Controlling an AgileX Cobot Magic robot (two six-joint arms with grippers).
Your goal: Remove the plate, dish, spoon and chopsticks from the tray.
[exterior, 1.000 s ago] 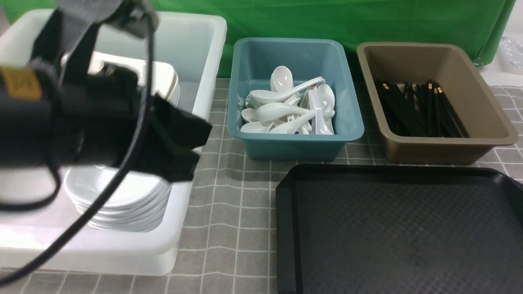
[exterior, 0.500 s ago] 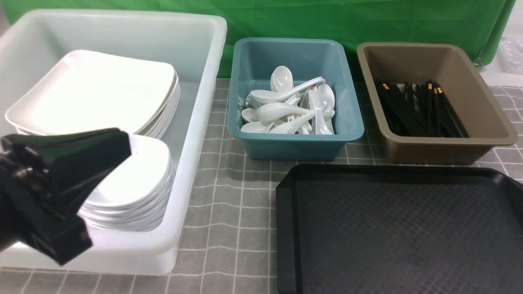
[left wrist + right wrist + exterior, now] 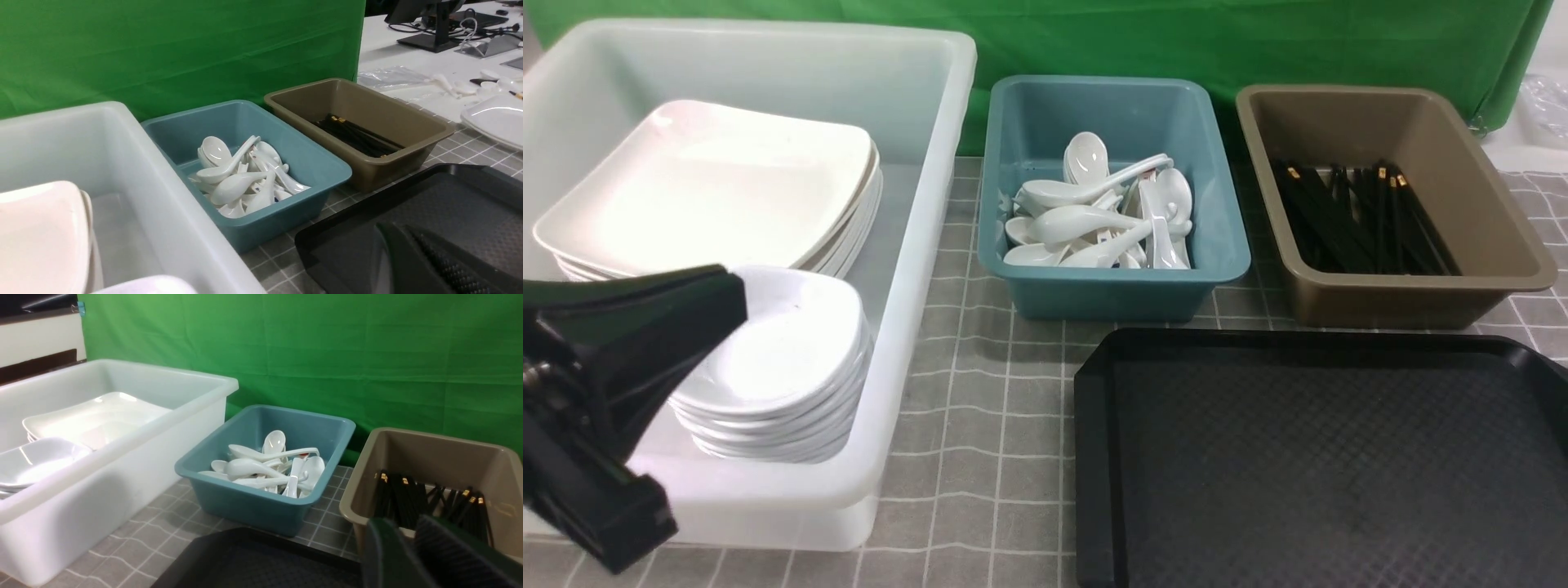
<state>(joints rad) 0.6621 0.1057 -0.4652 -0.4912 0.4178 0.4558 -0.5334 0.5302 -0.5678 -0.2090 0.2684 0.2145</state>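
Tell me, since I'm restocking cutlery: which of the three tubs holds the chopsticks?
The brown tub, farthest right, holds the black chopsticks. The teal tub holds white spoons; the big white tub holds plates and dishes.

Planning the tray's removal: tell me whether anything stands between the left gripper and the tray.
Nothing visible does. The left gripper hangs before the white tub; only tiled tabletop lies between tub and tray.

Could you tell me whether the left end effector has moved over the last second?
Yes. The left end effector has drawn back and down from over the white tub toward the front view's lower left corner.
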